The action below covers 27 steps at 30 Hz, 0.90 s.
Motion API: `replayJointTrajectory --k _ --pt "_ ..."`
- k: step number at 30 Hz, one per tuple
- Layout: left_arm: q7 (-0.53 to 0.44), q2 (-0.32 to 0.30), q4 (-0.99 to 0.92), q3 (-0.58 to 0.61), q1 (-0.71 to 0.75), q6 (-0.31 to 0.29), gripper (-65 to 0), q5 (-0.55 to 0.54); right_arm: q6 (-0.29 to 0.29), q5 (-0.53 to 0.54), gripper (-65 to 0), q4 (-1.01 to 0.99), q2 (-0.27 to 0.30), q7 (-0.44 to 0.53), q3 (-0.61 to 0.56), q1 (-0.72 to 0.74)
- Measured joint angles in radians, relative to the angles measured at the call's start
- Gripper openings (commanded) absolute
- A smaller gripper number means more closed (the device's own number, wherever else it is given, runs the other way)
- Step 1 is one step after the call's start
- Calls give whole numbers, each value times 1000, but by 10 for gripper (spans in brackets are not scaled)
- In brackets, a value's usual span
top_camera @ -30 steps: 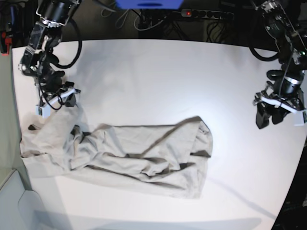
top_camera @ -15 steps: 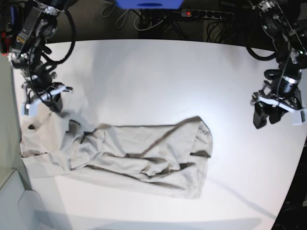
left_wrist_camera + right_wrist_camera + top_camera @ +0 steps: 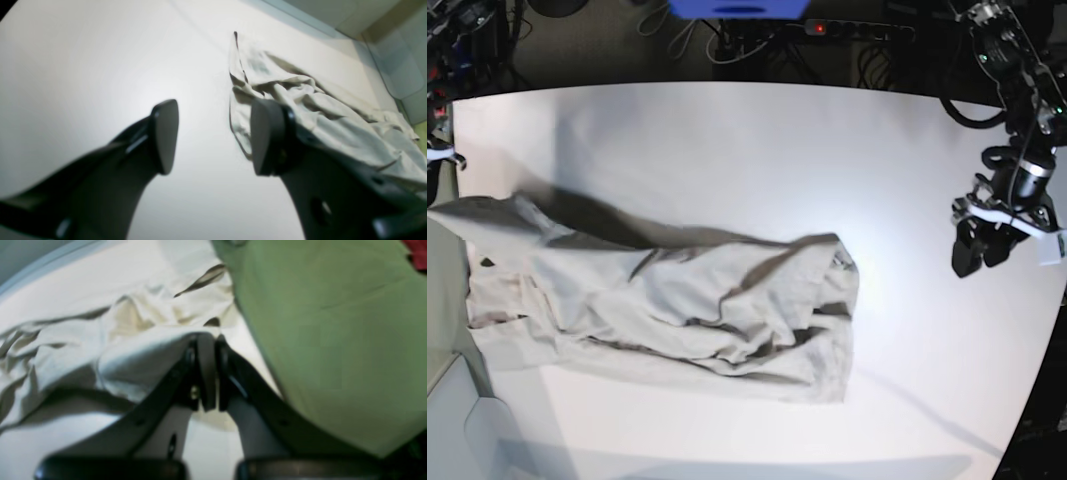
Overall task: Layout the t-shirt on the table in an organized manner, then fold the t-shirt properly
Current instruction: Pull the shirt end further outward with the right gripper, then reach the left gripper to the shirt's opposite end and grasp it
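Shirt (image 3: 677,300) lying crumpled on table (image 3: 727,140), one end lifting off its edge | right gripper (image 3: 208,340) pinching shirt | left gripper (image 3: 213,136) hovering agape, apart | risk: cloth slipping from pinch, bunching again

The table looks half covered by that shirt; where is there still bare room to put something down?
The table is bare across its far half, between the t-shirt and the curved far edge. Also bare: the stretch between the shirt's end and the open left gripper, and a strip along the near edge. Crowded: the side where the right gripper pinches the cloth.
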Motion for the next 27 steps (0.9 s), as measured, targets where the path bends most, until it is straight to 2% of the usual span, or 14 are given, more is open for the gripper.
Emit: replayJointTrajectory --k 4,9,11,15,19,20,22,25,27 --pt "-24 -3 -28 42 -17 0 -313 -7 -3 0 -650 -29 -14 2 11 -14" --pt "-9 3 -93 134 -12 0 -312 -1 -3 -4 -650 -18 -63 -18 28 -45" --pt "-18 2 -118 150 -13 0 -312 -4 -3 0 -650 4 -56 -6 50 -40" --pt "-19 2 -130 160 -12 0 -312 -1 -6 -7 -650 7 3 -23 25 36" --pt "-11 23 -106 155 -7 0 -312 -5 -18 -24 -650 6 72 -24 -133 146" --pt "-7 22 -98 154 -4 0 -312 -4 -36 -31 -650 6 84 -25 -175 176" --pt "-15 15 -86 154 11 0 -312 -4 -111 -47 -650 3 113 -18 -257 232" --pt "-11 10 -44 150 70 2 -312 -2 -168 -38 -650 3 137 -17 -373 302" --pt "-9 8 -21 150 104 0 -313 -3 -187 -43 -650 3 140 -26 -418 346"
